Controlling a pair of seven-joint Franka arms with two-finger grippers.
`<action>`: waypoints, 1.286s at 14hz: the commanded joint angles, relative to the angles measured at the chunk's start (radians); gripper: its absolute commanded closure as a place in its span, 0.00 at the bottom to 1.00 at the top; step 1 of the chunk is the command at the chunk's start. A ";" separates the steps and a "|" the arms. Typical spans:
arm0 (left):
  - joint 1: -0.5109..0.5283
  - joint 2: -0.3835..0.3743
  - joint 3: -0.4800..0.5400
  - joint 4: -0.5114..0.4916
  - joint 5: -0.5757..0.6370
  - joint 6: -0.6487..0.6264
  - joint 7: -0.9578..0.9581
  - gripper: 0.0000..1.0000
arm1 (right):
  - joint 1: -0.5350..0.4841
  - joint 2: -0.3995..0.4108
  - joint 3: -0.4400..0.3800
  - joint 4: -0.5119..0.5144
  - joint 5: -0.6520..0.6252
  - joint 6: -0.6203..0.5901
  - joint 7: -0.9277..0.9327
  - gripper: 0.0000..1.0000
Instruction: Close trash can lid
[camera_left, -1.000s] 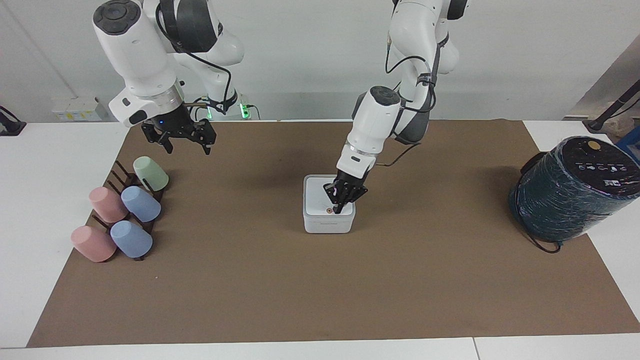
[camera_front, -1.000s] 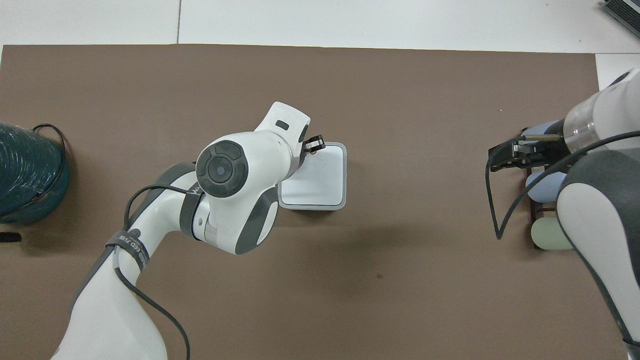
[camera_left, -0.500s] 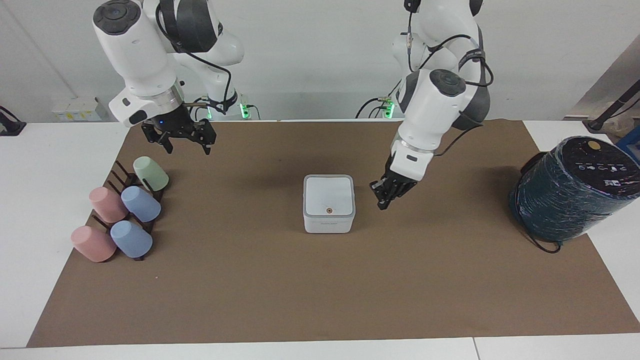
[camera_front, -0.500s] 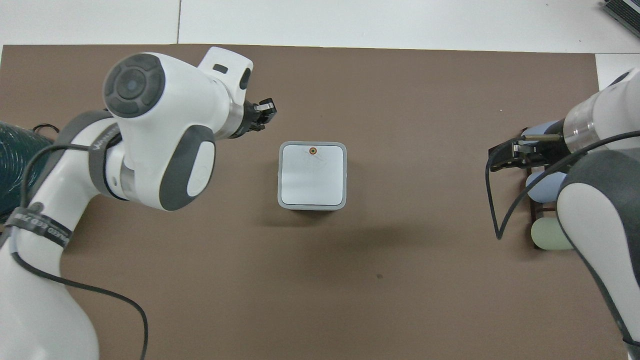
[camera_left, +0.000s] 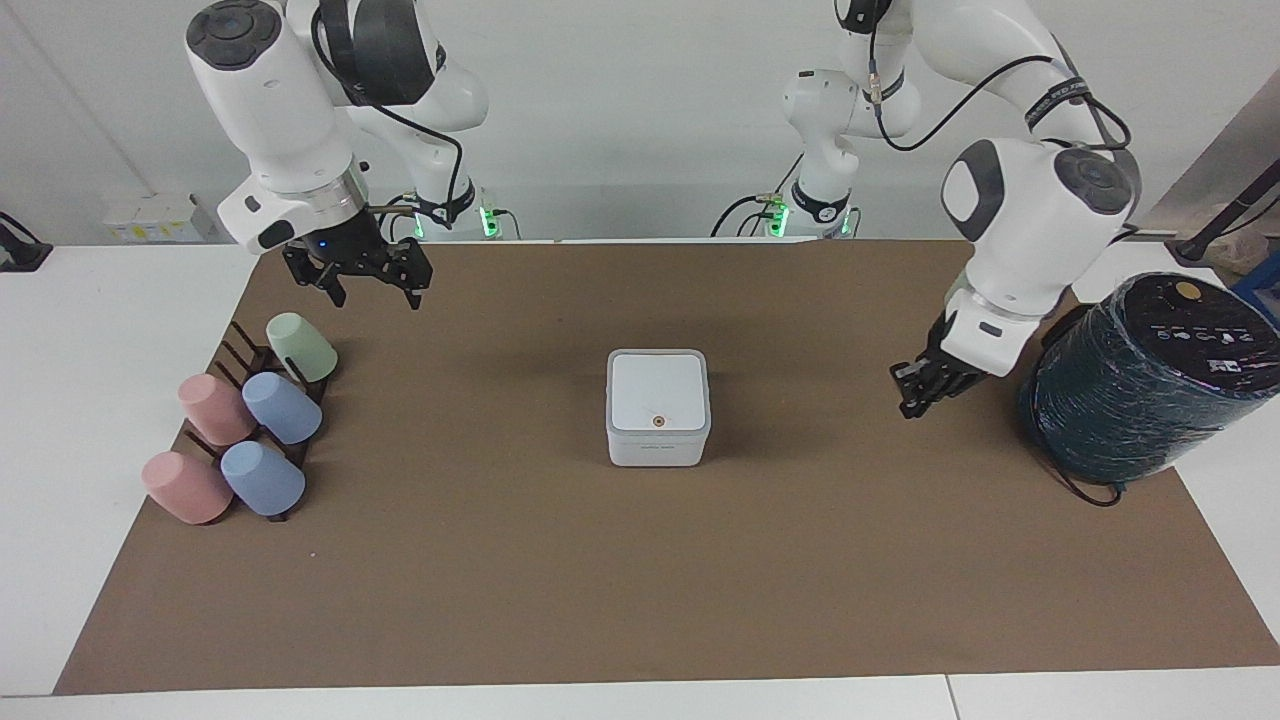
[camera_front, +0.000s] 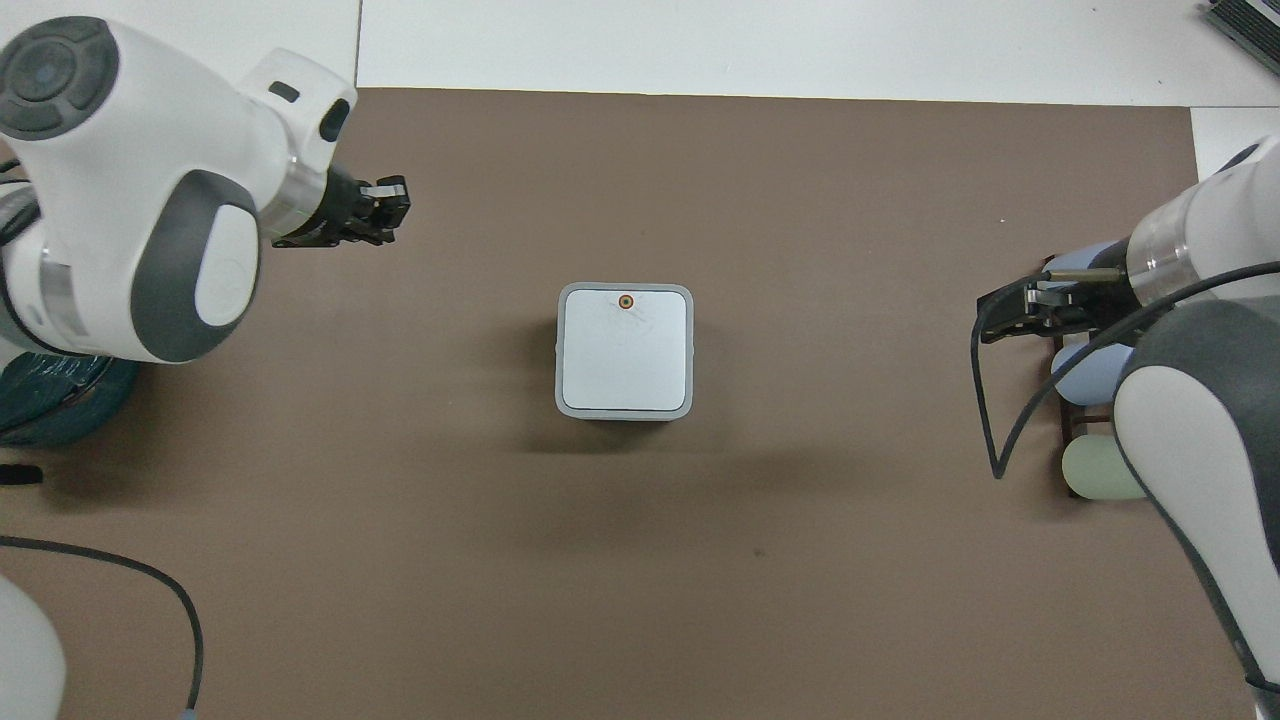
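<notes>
The trash can (camera_left: 657, 448) is a small white square box in the middle of the brown mat. Its lid (camera_left: 658, 388) lies flat and closed on top, brown dot up; it also shows in the overhead view (camera_front: 625, 355). My left gripper (camera_left: 912, 396) is shut and empty. It hangs over bare mat between the trash can and the dark teal cylinder, well apart from the lid, and shows in the overhead view (camera_front: 388, 206) too. My right gripper (camera_left: 374, 291) is open and empty and waits above the cup rack.
A large dark teal wrapped cylinder (camera_left: 1150, 380) lies at the left arm's end of the table, close to the left gripper. A dark rack with several pastel cups (camera_left: 245, 430) sits at the right arm's end. The brown mat (camera_left: 640, 580) covers most of the table.
My left gripper has lifted off the lid's brown dot and swung away toward the teal cylinder. The lid stays flat and closed. The right arm has not moved.
</notes>
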 joint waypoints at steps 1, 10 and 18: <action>0.051 -0.064 -0.010 0.001 0.057 -0.085 0.067 0.77 | -0.013 -0.009 0.004 -0.011 0.023 0.016 -0.026 0.00; 0.052 -0.156 -0.008 0.005 0.132 -0.198 0.096 0.00 | -0.013 -0.009 0.004 -0.011 0.023 0.016 -0.026 0.00; 0.054 -0.171 -0.013 0.019 0.141 -0.194 0.149 0.00 | -0.013 -0.009 0.004 -0.012 0.023 0.016 -0.026 0.00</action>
